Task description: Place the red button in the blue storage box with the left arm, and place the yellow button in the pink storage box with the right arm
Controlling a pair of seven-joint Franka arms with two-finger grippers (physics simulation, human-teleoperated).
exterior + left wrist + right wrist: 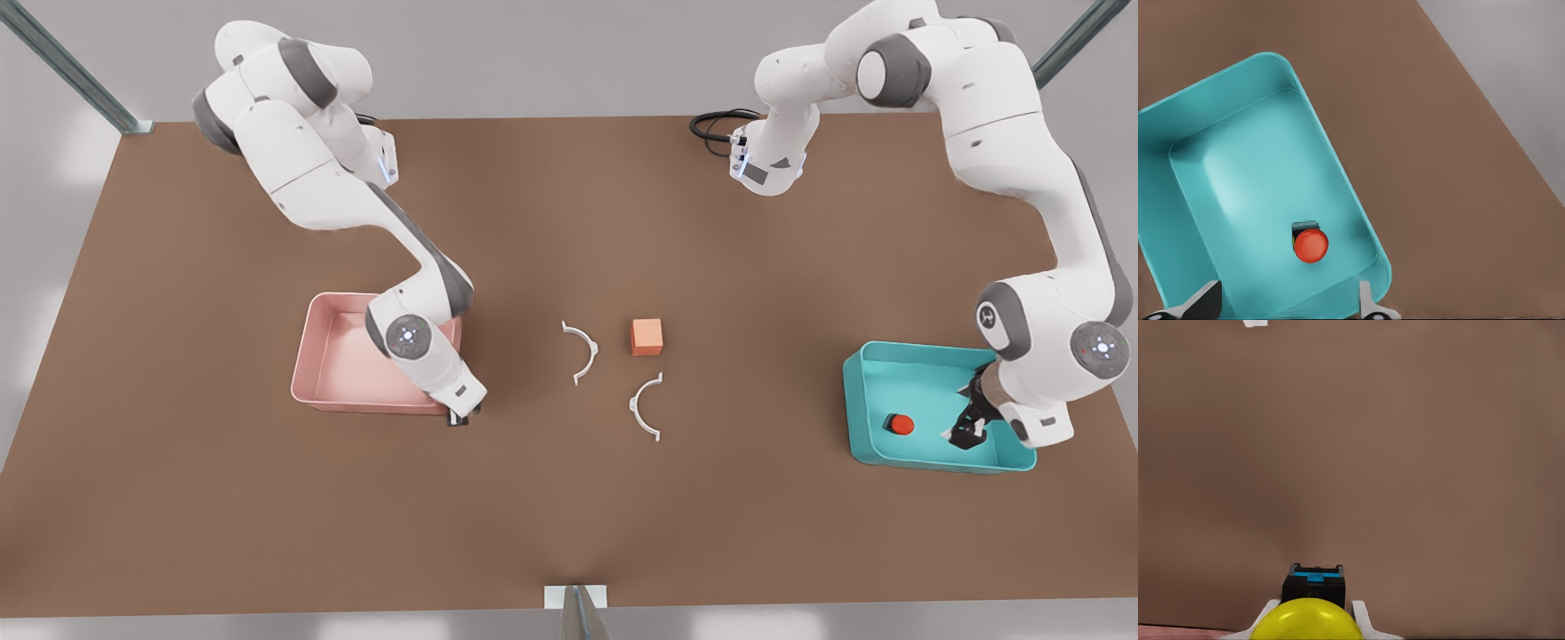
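Note:
The red button (pixel 901 424) (pixel 1311 244) lies on the floor of the blue storage box (pixel 925 391) (pixel 1238 173), free of any grip. My left gripper (pixel 965 431) (pixel 1285 303) hovers over that box at the front view's right, open, with the button a short way off its fingers. At the front view's left, my right gripper (pixel 458 416) (pixel 1310 621) is shut on the yellow button (pixel 1308 617), whose black base points at the table. It sits at the near right corner of the pink storage box (pixel 342 356), by the rim.
An orange cube (pixel 646 337) and two white curved pieces (pixel 582 351) (pixel 647 407) lie mid-table between the boxes. A black cable (pixel 716 124) loops at the far edge. Open brown tabletop spreads in front of both boxes.

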